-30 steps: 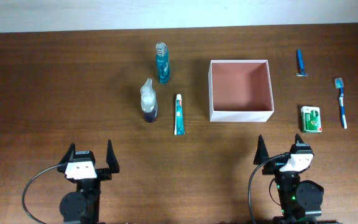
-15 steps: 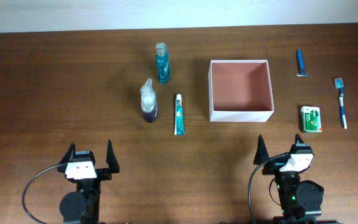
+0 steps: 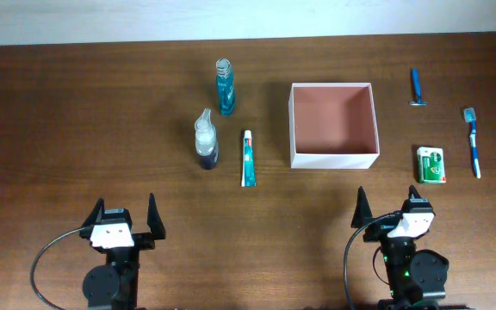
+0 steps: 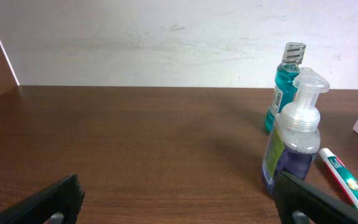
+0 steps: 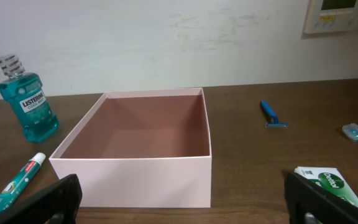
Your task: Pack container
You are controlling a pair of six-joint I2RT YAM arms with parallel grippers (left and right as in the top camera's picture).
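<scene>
The container (image 3: pixel 334 159), a square white-walled box with a pinkish-brown inside, stands open and holds nothing at mid table. In the right wrist view its front wall (image 5: pixel 135 177) faces my right gripper (image 5: pixel 182 208), which is open and a short way back from it. My left gripper (image 3: pixel 126 208) and right gripper (image 3: pixel 390 207) are both held above the table near the front edge with nothing between their fingers. From the left wrist view, the left gripper (image 4: pixel 182 208) stands open, with a foam pump bottle (image 4: pixel 294 140) ahead of its right finger.
Left of the container are a blue mouthwash bottle (image 3: pixel 224 86), the pump bottle (image 3: pixel 206 142) and a toothpaste tube (image 3: pixel 247 158). To its right lie a blue razor (image 3: pixel 416 88), a toothbrush (image 3: pixel 473 142) and a green-and-white packet (image 3: pixel 432 164).
</scene>
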